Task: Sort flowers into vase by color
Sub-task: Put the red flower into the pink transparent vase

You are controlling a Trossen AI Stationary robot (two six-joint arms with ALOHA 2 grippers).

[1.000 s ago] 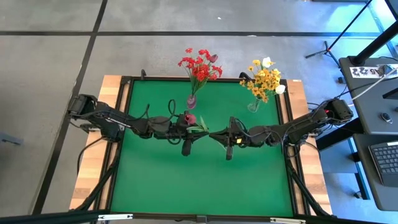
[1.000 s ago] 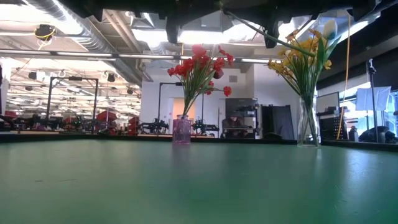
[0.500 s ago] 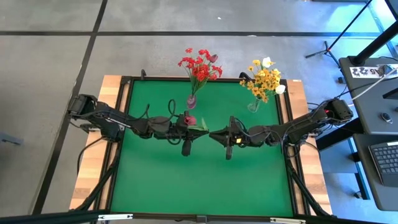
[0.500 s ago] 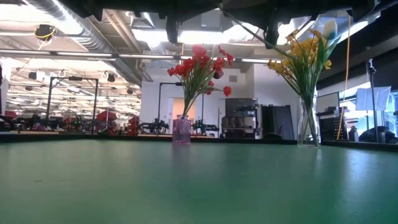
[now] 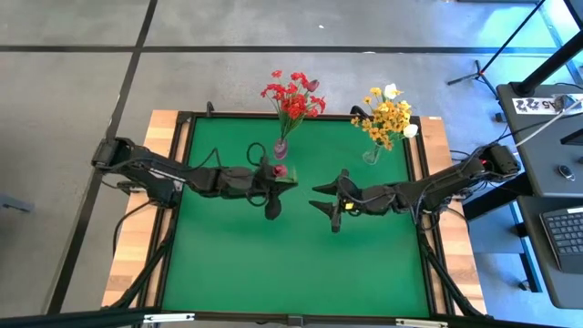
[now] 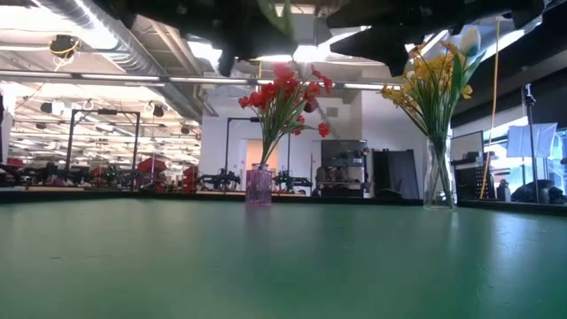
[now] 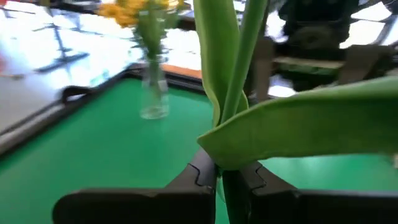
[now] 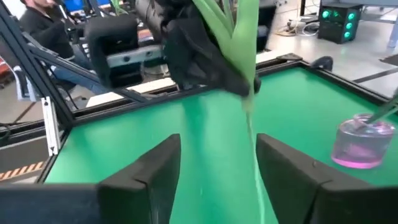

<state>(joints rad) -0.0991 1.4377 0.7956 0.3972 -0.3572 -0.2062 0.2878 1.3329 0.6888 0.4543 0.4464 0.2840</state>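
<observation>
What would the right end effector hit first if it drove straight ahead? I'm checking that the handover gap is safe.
Probably the flower held by the left end effector. The right end effector stands open and points at it, and the stem hangs just beyond its fingers. How far off is hard to judge.

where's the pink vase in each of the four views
High view: pink vase at the mat's far edge, under the red flowers.
Low view: centre, on the mat's horizon.
Left wrist view: not in it; only the clear vase shows.
Right wrist view: at the right edge.
Shared landmark: the green mat.
</observation>
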